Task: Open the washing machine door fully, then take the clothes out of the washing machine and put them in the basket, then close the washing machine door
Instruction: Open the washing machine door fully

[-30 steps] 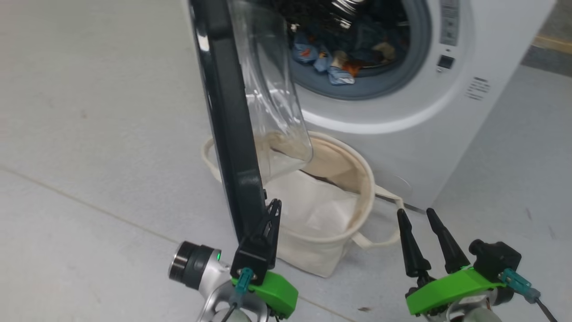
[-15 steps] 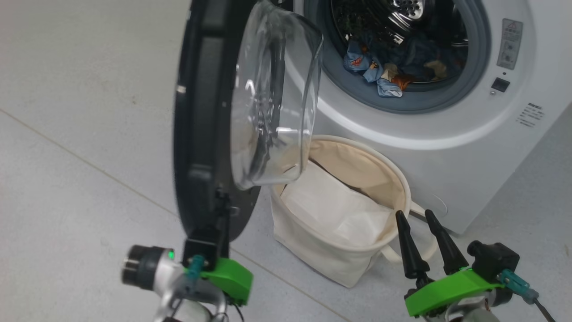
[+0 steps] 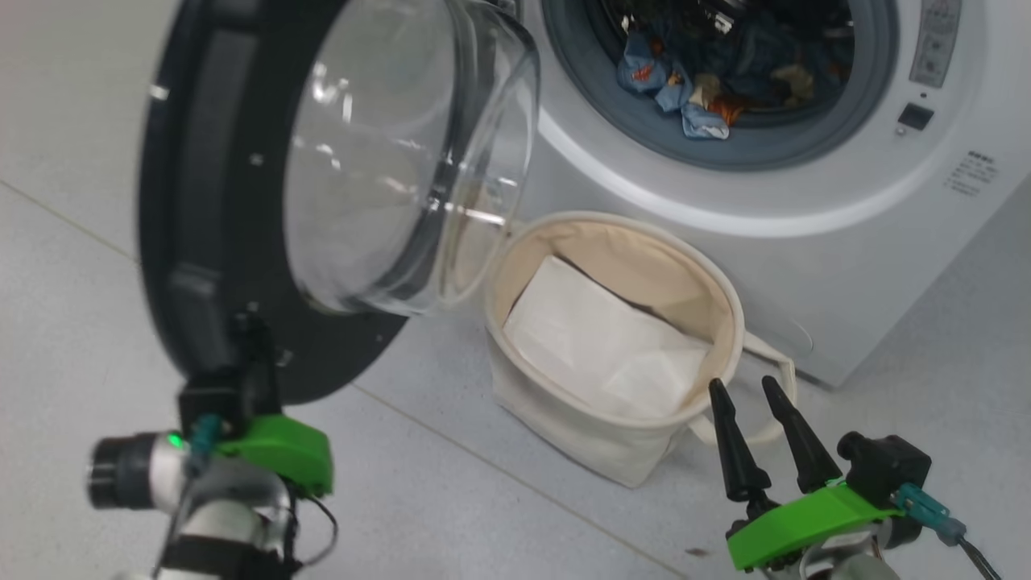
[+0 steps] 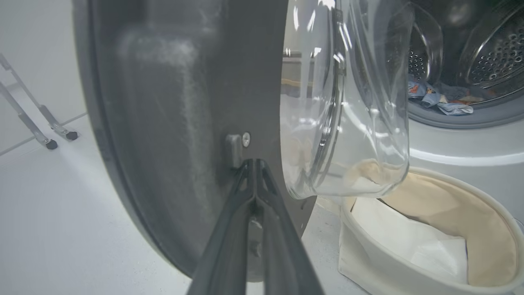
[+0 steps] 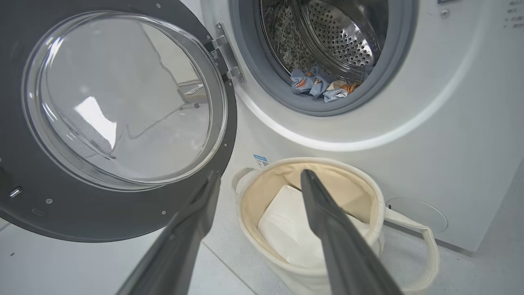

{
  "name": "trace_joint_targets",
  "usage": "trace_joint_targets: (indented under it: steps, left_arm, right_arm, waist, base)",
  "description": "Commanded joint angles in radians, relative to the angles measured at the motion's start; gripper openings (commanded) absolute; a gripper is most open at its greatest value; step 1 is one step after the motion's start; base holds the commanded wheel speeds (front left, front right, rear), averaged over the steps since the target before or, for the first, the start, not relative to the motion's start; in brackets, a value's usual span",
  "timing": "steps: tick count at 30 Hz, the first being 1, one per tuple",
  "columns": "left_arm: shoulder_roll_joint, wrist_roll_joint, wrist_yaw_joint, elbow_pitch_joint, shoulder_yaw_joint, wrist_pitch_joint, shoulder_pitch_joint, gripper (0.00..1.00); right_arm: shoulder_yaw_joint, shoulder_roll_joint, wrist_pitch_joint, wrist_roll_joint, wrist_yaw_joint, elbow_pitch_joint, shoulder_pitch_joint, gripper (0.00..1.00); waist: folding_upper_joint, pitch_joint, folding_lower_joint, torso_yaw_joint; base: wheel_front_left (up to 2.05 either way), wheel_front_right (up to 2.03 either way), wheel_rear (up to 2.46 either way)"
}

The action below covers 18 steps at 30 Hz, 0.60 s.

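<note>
The washing machine door (image 3: 209,201) stands swung out to the left, its clear glass porthole (image 3: 387,145) bulging toward the basket. My left gripper (image 3: 242,354) is shut, and its tips (image 4: 251,162) press on the door's grey inner face (image 4: 163,123) near the lower rim. The white washing machine (image 3: 805,201) has its drum exposed, with the light-blue clothes (image 3: 685,89) lying at the drum's front lip (image 5: 319,84). The cream basket (image 3: 564,435) stands on the floor under the opening. My right gripper (image 3: 741,387) hovers open beside the basket's near rim, empty.
A plain white sheet (image 3: 604,346) lies inside the basket. One basket handle loop (image 5: 425,246) sticks out toward the machine's right. Metal frame legs (image 4: 41,123) stand on the floor far beyond the door. Grey tiled floor (image 3: 483,515) spreads in front.
The door has swung wider open to the left, with my shut left gripper moving left along with its lower rim. The head view has shifted. My right gripper has stayed in place.
</note>
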<state>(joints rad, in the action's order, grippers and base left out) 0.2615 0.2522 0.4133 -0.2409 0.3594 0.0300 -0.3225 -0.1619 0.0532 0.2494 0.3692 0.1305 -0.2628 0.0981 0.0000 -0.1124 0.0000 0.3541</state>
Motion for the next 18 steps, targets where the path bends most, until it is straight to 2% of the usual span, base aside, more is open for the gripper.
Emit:
trace_joint_targets:
  steps: [1, 13, 18]
  left_arm:
    - [0.040, 0.009, 0.009, 0.017, -0.066, 0.013, -0.070, 0.00]
    - [0.122, 0.088, -0.001, -0.146, -0.208, 0.065, -0.203, 0.00]
    - [0.137, 0.119, -0.011, -0.215, -0.248, 0.102, -0.258, 0.00]
  right_arm:
    - [-0.025, -0.003, 0.012, -0.011, 0.000, 0.029, 0.037, 1.00]
    - [-0.021, -0.003, 0.012, -0.066, 0.000, 0.030, 0.077, 1.00]
    - [-0.016, 0.004, 0.012, -0.088, 0.000, 0.031, 0.096, 1.00]
  waist:
    - [0.0000, -0.019, 0.0000, -0.009]
    - [0.0000, -0.127, 0.0000, -0.036]
    - [0.0000, -0.181, 0.0000, -0.044]
  base:
    - [0.00, 0.00, 0.00]
    - [0.00, 0.00, 0.00]
    - [0.00, 0.00, 0.00]
